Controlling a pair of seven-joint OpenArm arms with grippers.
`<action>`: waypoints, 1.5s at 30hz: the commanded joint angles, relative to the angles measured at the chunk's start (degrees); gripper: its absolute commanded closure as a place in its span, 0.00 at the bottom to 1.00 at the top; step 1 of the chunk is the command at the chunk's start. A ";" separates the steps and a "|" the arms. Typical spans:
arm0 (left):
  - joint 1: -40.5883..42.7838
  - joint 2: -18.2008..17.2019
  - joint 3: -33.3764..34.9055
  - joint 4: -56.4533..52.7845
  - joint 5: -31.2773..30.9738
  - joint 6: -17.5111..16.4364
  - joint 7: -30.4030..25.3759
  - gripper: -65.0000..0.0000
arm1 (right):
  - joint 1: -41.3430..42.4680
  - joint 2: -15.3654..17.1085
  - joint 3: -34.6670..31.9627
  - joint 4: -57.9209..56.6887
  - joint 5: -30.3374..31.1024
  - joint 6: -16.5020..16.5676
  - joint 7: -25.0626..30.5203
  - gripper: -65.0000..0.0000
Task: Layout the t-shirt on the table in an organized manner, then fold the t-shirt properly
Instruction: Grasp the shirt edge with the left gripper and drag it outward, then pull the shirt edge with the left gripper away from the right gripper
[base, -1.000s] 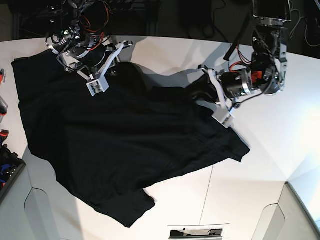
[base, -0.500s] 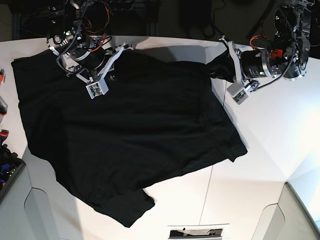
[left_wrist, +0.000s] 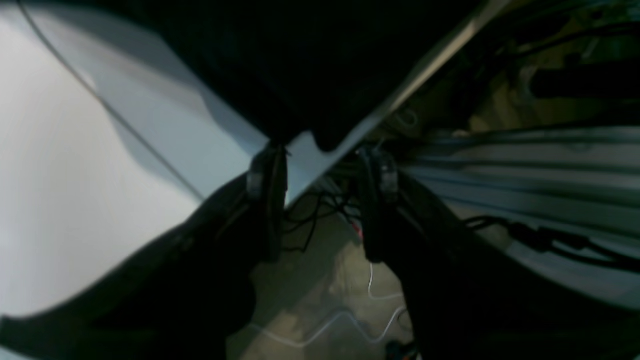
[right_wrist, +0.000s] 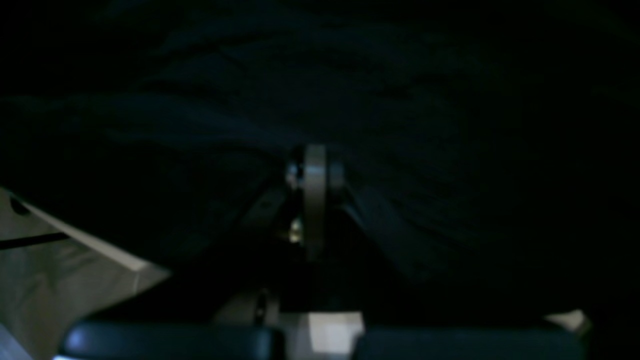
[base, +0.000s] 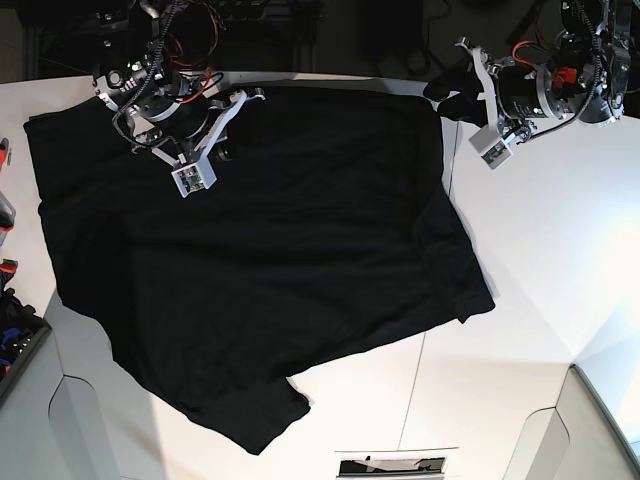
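One black t-shirt (base: 250, 250) is spread over one white table (base: 540, 270). Two robot arms reach in, each ending in one claw: the left claw (base: 452, 88) and the right claw (base: 228, 122) (two claws in all).

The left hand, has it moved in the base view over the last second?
Yes. The left hand has swung from mid-table to the far edge of the table, pulling the t-shirt corner out flat.

Black-and-silver arms (base: 150, 85); red and black cables; white hand brackets.
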 joint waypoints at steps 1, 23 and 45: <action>-0.26 -0.68 -1.90 0.98 -2.40 -0.52 -1.29 0.59 | 0.55 0.28 0.11 0.92 -0.50 -0.04 1.31 1.00; -19.61 8.41 10.12 -9.73 21.09 -0.52 -20.13 0.95 | 8.20 3.78 5.38 -5.62 -7.30 -8.57 4.76 1.00; -12.33 0.42 -8.83 -17.05 15.34 -0.52 -17.31 0.95 | 16.04 3.93 5.38 -23.37 -7.32 -8.81 8.17 1.00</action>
